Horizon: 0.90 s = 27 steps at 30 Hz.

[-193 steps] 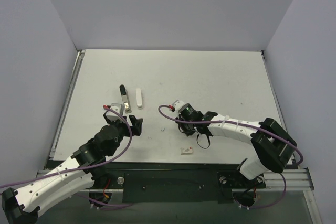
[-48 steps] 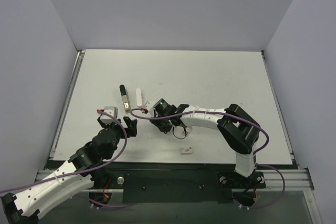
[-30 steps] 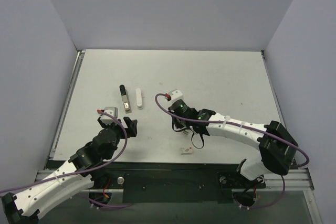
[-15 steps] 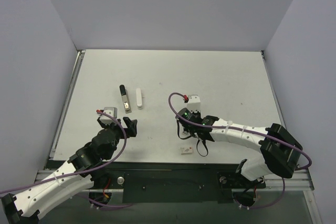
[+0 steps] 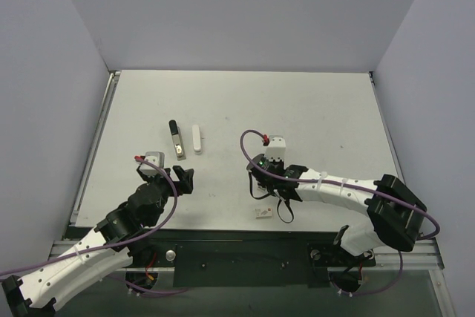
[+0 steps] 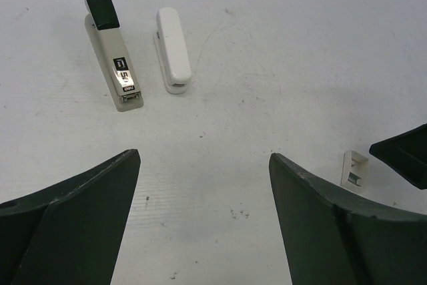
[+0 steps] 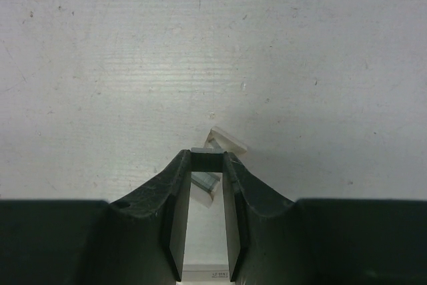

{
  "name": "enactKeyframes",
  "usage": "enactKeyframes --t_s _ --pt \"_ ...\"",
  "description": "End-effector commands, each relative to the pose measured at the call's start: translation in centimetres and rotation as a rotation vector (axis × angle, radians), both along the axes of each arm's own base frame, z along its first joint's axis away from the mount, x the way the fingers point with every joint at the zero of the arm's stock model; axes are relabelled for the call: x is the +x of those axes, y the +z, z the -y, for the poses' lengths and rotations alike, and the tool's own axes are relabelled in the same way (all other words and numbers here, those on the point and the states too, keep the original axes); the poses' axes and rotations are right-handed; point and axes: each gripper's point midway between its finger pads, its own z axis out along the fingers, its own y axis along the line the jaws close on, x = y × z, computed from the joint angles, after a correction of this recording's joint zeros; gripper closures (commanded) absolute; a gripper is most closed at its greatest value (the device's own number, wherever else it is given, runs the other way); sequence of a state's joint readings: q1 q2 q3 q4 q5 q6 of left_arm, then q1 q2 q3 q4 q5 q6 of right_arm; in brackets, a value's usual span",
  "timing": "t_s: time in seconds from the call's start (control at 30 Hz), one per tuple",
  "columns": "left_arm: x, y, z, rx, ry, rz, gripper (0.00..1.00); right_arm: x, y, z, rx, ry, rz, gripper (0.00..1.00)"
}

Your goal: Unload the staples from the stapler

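Two staplers lie side by side at the left centre of the table: a black-and-silver one and a white one. My right gripper [image 5: 257, 183] [image 7: 208, 158] hangs low over the table, right of centre, shut on a short grey strip of staples [image 7: 208, 152] pinched at its fingertips. Directly beneath it lies a small open white packet [image 7: 220, 143] [image 6: 353, 168] with another grey strip in it. My left gripper [image 5: 183, 181] [image 6: 203, 158] is open and empty, nearer than the staplers.
A flat white packet with red marks [image 5: 263, 214] lies near the table's front edge, just nearer than the right gripper; its edge [image 7: 207, 273] shows between the right fingers. The right gripper's black finger [image 6: 403, 155] shows at the right edge of the left wrist view.
The right arm has swung away from the staplers, right, and its wrist has turned. It has since settled over the small open packet. The left arm has barely moved.
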State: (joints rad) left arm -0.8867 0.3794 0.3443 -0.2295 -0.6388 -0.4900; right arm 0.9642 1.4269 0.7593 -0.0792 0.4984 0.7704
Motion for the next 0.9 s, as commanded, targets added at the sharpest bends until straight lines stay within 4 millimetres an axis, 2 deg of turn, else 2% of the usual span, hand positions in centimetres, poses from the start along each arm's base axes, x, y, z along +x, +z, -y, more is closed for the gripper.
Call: enactKeyframes --t_s 0.0,0.27,0.87 --pt "0.0 0.5 0.1 -0.016 -0.005 0.009 0.11 -0.6 -1.1 1.1 -0.038 -0.047 -0.002 0.81" --pt "0.0 0.4 0.1 -0.013 -0.005 0.007 0.11 -0.9 -1.8 1.7 -0.037 -0.078 -0.005 0.82" --pt "0.0 0.3 0.0 -0.012 -0.001 0.006 0.11 -0.9 -2.7 0.9 -0.023 -0.078 -0.018 0.81"
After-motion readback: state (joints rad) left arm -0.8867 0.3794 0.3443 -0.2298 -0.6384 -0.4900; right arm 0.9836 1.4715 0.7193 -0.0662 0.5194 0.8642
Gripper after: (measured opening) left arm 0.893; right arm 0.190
